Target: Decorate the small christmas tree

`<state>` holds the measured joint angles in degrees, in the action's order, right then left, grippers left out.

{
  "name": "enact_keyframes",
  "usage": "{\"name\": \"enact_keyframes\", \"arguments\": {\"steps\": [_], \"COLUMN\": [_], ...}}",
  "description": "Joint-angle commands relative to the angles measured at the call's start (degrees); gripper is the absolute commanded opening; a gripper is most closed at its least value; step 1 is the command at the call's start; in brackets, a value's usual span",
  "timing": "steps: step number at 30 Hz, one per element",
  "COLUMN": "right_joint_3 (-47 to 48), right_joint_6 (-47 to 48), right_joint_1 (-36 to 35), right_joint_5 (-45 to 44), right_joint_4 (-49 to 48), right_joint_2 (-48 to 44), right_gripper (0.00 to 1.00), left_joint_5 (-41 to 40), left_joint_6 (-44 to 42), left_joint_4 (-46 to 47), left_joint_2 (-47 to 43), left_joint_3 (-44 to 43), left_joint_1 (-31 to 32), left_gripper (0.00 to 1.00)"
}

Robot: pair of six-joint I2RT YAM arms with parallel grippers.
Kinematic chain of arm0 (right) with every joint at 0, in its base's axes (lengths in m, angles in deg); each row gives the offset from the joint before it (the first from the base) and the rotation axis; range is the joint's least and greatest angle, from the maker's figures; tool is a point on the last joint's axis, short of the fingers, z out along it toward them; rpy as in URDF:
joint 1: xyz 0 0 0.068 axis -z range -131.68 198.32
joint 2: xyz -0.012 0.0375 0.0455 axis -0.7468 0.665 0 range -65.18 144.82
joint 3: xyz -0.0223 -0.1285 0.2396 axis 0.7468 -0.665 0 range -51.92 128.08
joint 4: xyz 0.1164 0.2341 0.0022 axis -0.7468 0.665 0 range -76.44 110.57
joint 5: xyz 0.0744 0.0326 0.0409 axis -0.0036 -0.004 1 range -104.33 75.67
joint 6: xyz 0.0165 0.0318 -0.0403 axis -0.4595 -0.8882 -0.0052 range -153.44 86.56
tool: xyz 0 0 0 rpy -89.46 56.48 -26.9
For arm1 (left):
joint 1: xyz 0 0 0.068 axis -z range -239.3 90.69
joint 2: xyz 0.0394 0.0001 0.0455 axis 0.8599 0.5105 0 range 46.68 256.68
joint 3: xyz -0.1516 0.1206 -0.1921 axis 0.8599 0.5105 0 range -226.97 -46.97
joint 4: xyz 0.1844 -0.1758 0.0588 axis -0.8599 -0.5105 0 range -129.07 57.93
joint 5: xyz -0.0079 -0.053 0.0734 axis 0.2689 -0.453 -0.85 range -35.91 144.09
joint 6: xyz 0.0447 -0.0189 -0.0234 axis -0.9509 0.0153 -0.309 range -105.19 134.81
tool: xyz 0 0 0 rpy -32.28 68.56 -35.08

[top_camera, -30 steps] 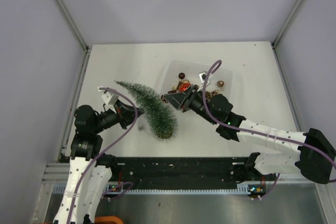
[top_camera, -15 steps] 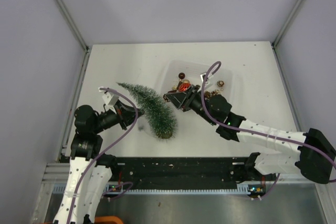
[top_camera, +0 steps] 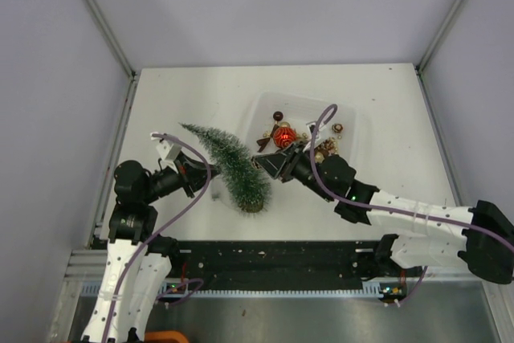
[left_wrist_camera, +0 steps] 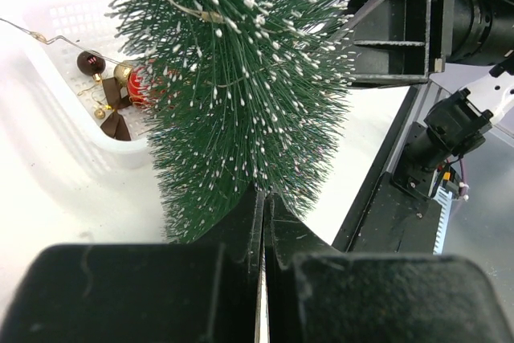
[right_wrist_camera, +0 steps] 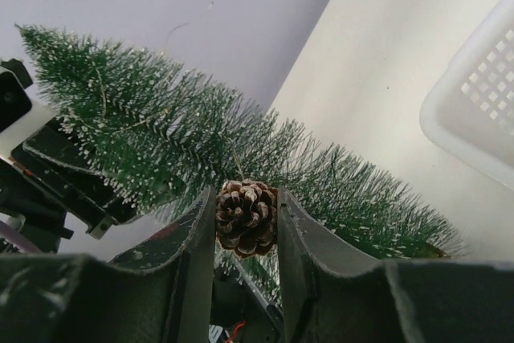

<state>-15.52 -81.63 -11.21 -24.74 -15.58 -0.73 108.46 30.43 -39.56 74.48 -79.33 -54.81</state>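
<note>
So the left gripper [left_wrist_camera: 261,206] is squeezed all the way closed, no real gap left between the jaws. The tips are buried in the lower bristles of the small christmas tree [left_wrist_camera: 241,78], so a tuft of bristles looks to be pinched there. How much is actually caught can't be made out, since the bristles hide the tips. The rest of the tree fans out straight ahead of and above those jaws.

The right gripper [right_wrist_camera: 246,196] is held partly open, with a pinecone [right_wrist_camera: 246,221] wedged between its two fingers, brown scales with white tips. The tree is stretched across right behind that pinecone. Its pointed top is up and to the left of the jaws, and its wide end is down to the right of them. The pinecone is right up against the bristles, though actual contact can't be confirmed.

From above, the tree is seen slanted on the table [top_camera: 185,94] between the two grippers.

A white tray [right_wrist_camera: 482,110] is parked off to the right of the right jaws. From the left jaws it's ahead and to the left, past the tree. A red bauble [left_wrist_camera: 138,84] and a dark brown bauble [left_wrist_camera: 91,63] are seen inside it.
</note>
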Motion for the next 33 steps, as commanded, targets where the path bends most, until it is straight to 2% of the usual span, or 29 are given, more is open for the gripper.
{"name": "enact_keyframes", "arguments": {"steps": [1,18,33], "right_joint_3": [1.83,7.01,4.03], "right_joint_6": [-0.6,-0.86,-0.16], "right_joint_1": [-0.85,-1.56,-2.17], "right_joint_5": [-1.36,-4.08,-10.67], "right_joint_4": [-3.02,-7.94,-5.84], "right_joint_2": [-3.1,2.17,1.39], "right_gripper": [0.0,0.0,0.0], "left_joint_5": [0.47,2.67,3.02], "left_joint_6": [1.08,1.08,1.26], "left_joint_4": [4.15,4.41,4.32], "left_joint_2": [-0.02,-0.37,-0.81], "left_joint_3": [0.02,-0.07,-0.16], "left_joint_1": [-0.1,-0.01,0.08], "left_gripper": [0.0,0.0,0.0]}}
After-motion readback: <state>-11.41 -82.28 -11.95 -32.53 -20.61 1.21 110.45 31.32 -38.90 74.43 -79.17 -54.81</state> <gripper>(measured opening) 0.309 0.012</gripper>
